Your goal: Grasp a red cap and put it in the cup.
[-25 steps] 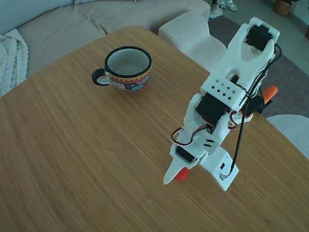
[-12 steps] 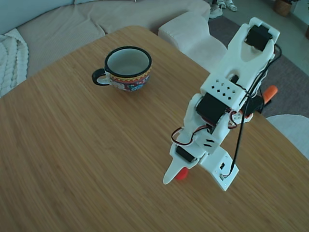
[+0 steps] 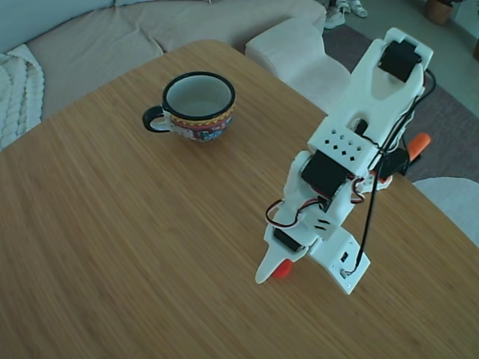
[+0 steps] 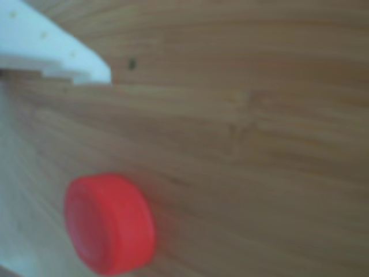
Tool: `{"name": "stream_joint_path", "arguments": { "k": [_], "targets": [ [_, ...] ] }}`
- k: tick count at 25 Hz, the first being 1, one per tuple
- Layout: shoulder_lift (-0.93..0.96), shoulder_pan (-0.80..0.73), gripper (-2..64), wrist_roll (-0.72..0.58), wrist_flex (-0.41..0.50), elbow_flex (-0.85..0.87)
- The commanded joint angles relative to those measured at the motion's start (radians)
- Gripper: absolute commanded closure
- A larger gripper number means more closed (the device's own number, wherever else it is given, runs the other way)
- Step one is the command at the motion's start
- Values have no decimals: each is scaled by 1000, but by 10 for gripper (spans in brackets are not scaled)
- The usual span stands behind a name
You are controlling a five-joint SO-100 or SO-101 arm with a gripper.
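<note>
The red cap [image 3: 282, 270] lies on the wooden table near its front right, right beside the white pointed finger [image 3: 262, 274] of my gripper [image 3: 274, 274]. The gripper is lowered to the tabletop. In the other view the cap [image 4: 109, 224] fills the lower left. One white finger [image 4: 57, 52] stands apart from it at the upper left, and a pale surface runs along the left edge next to the cap. The jaws stand open, with the cap between them and a clear gap to the upper finger. The cup [image 3: 198, 105] stands upright at the far left, empty.
An orange-handled tool [image 3: 419, 141] pokes out behind the arm at the table's right edge. A beige sofa [image 3: 97, 37] runs behind the table. Bare wood lies between the cup and the gripper.
The arm's upper part has shifted very slightly and the gripper tip has crept a little right. Cap and cup have stayed where they were.
</note>
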Motion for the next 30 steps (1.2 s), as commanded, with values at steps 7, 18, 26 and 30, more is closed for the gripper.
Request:
{"name": "stream_joint_path", "arguments": {
  "k": [7, 18, 26, 30],
  "targets": [
    [11, 3, 167, 2, 0, -28],
    [12, 15, 472, 2, -14, -49],
    [11, 23, 546, 0, -14, -51],
    [12, 23, 546, -6, -14, -51]
  ]
}}
